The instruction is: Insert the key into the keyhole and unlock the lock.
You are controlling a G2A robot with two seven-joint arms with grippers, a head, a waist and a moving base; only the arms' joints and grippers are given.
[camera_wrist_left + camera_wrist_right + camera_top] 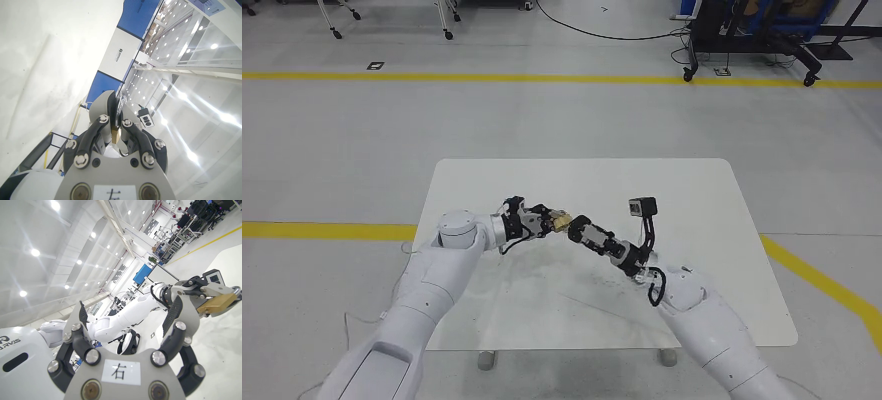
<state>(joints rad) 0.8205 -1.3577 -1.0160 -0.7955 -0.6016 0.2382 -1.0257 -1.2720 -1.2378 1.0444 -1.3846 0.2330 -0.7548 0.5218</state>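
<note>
Lock [560, 219] is sitting pinched in the left jaws over the middle of the worktop [712, 190], a little toward the side of the left arm [457, 245]; from above I cannot tell whether it is clearing the surface. In the left wrist view the jaws are pressing together on the flat faces of the lock [115, 135], with the brass body lying nearer the wrist and the silver shackle [121, 103] poking out past the fingertips. The right arm [697, 300] is coming in from the opposite side, and its jaws are standing spread wide, their ribbed black pads [171, 313] well apart. In the top view these right jaws are hovering just beside the lock, pointing at it, and I cannot make out whether they are touching it. The right wrist view is showing the left jaws farther off, gripping the lock [217, 303] so that one brass end is sticking out toward the right jaws and the shackle [237, 291] is facing away (any keyhole on that end is too small to make out). A small camera [642, 207] on the right wrist is standing up above the worktop, near the lock. A yellow line [542, 78] is running across the floor beyond the worktop's far edge.
</note>
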